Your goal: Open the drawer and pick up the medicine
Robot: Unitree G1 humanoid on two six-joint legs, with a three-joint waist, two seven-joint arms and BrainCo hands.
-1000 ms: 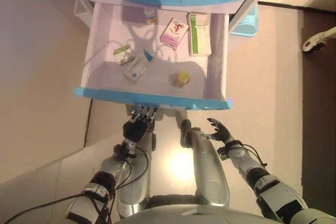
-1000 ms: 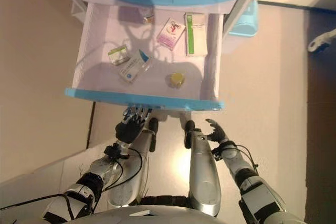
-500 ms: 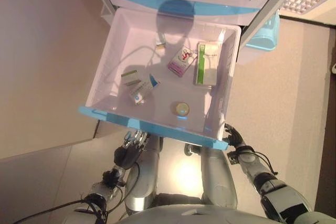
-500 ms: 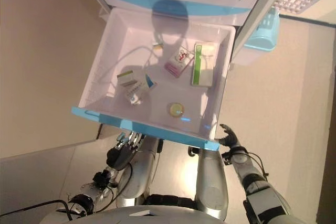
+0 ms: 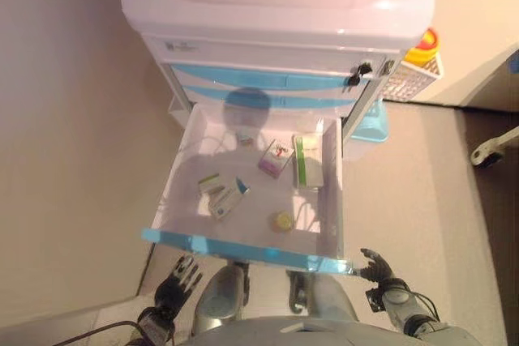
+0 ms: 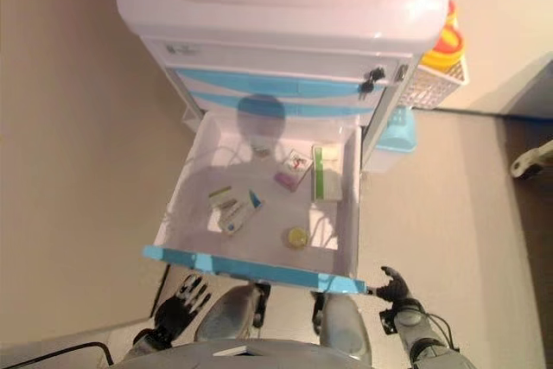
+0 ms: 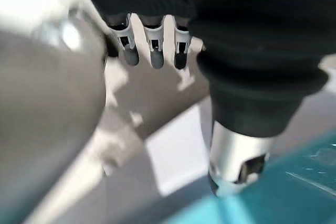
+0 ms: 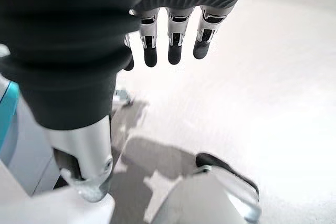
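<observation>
A white cabinet (image 5: 276,6) with blue drawer fronts is seen from above, standing on a beige floor (image 5: 73,119). Its lowest drawer (image 5: 247,250) is pulled fully out, the blue front edge lying nearest the robot. Beside the cabinet, on the robot's right, a white wire basket (image 5: 409,79) holding something yellow and red is hung, and a pale blue bin (image 5: 371,123) is set on the floor below it.

Inside the drawer the medicine is spread on the white bottom. A long green-and-white box (image 5: 306,161) is laid along the right wall, with a white-and-pink box (image 5: 276,158) just beside it. A blue-and-white box (image 5: 229,200) lies near the middle, a small green-and-white box (image 5: 211,183) just next to it on the left, and a small round yellow jar (image 5: 281,220) stands towards the front right. A small item at the back is too small to identify.

The left hand (image 5: 180,277) is held below the drawer front, fingers spread and empty. The right hand (image 5: 375,267) is held beside the drawer's front right corner, fingers loosely extended, nothing grasped.
</observation>
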